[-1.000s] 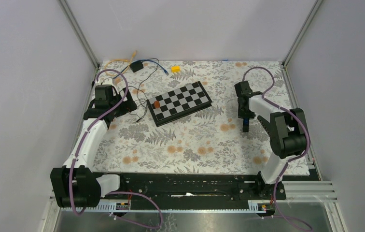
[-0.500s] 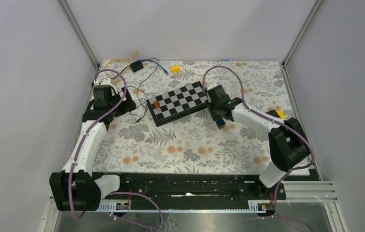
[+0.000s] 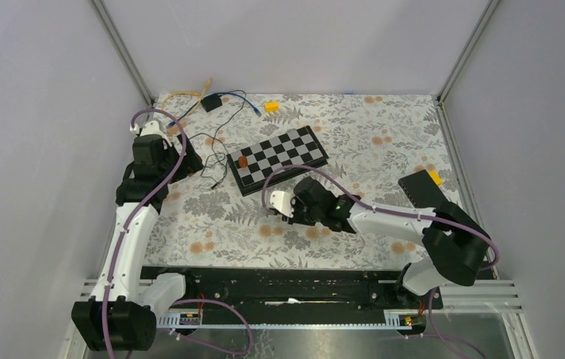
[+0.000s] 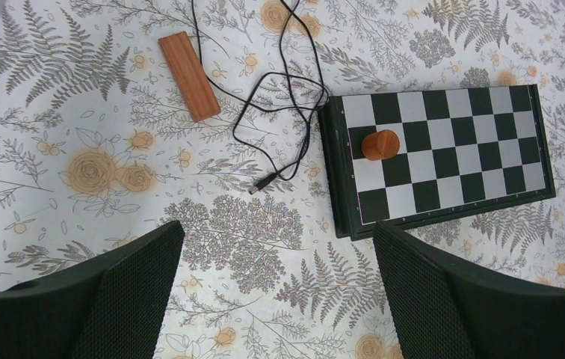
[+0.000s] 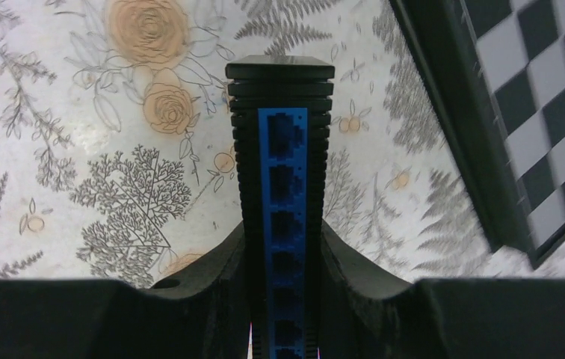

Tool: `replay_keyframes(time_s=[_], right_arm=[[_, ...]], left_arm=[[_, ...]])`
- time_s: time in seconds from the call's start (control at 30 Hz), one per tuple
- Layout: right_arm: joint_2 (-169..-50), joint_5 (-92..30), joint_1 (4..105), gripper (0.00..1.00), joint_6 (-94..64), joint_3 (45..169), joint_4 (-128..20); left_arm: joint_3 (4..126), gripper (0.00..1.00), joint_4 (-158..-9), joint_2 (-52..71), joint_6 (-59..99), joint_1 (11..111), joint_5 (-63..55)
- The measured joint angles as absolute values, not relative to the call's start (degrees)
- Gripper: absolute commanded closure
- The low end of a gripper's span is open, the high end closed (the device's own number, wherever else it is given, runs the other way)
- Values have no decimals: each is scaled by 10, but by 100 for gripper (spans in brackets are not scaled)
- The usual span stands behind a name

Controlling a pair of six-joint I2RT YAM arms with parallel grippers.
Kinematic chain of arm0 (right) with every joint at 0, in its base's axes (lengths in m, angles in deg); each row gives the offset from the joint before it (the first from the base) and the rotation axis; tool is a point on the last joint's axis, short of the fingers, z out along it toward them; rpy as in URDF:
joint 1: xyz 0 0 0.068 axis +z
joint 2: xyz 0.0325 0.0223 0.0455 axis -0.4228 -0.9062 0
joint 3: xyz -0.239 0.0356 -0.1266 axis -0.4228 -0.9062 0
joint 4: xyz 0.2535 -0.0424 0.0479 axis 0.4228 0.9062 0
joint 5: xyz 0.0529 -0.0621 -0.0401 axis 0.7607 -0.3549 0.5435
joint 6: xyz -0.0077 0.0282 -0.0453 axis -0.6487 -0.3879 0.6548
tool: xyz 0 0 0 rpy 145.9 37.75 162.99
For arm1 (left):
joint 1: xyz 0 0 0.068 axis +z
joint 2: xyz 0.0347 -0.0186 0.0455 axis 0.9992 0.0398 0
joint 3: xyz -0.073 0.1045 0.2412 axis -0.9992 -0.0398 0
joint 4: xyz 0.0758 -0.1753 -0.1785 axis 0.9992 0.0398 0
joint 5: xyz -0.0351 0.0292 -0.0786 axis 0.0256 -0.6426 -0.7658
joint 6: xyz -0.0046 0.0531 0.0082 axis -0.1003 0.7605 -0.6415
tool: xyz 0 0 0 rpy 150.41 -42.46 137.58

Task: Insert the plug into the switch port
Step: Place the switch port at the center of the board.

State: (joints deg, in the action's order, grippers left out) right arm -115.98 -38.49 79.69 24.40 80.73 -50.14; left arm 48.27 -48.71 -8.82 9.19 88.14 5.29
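L gripper (image 4: 276,299) is seen to the left of the chessboard (image 3: 277,159), raised over the floral tablecloth (image 3: 212,224). Its fingers (image 4: 115,299) are spread fully apart w/ nothing between them.

A wooden block (image 4: 190,75) is laid flat on the cloth, well left of the board and to the far side of the gripper. Between block and board a thin black lead (image 4: 264,112) is looped loosely. Its plug (image 4: 261,185) is lying free on the cloth just left of the board's near-left corner, not touched by either gripper. Behind the board, toward the back wall, a small black box (image 3: 211,103) w/ a blue cable (image 3: 244,99) and a yellow block (image 3: 271,107) are seen.

On the board's left end a round brown piece (image 4: 380,144) is set on one square.

R gripper (image 5: 283,247) is found in front of the board, approx. below its middle in the top view. Its fingers (image 5: 223,262) are clamped on the network switch (image 5: 281,149), which is held edge-on, w/ the blue strip of ports facing the wrist cam and the body reaching out past the fingertips. Whether the switch is touching the cloth can't be told.

Far right of the board, near the side wall, a flat black slab (image 3: 418,191) is lying w/ a small yellow item (image 3: 435,177) at its far corner.
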Motion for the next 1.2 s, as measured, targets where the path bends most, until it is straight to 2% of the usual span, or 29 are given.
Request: replay_keyframes(time_s=[0.27,0.5,0.63,0.8,0.9,0.93,1.1,1.2], right_arm=[[-1131,-300,825,97,534,767,-545],[-1226,-327,872,100,697,770,-641],[-1273,-340,884,96,763,790,-679],[-1310,-352,886,82,819,813,-728],[-1319,-350,886,81,832,813,-739],[-1320,-350,886,77,832,813,-743],[-1320,-348,886,47,826,795,-766],[-1319,-348,886,34,814,773,-779]], left_arm=[[491,1,-469,-118,89,881,69],[502,1,-451,-121,90,881,74],[503,1,-446,-121,90,881,75],[503,1,-443,-124,90,881,75],[503,1,-442,-124,90,881,76],[503,1,-441,-125,90,881,76],[503,1,-437,-127,90,882,77],[503,1,-437,-127,90,881,77]])
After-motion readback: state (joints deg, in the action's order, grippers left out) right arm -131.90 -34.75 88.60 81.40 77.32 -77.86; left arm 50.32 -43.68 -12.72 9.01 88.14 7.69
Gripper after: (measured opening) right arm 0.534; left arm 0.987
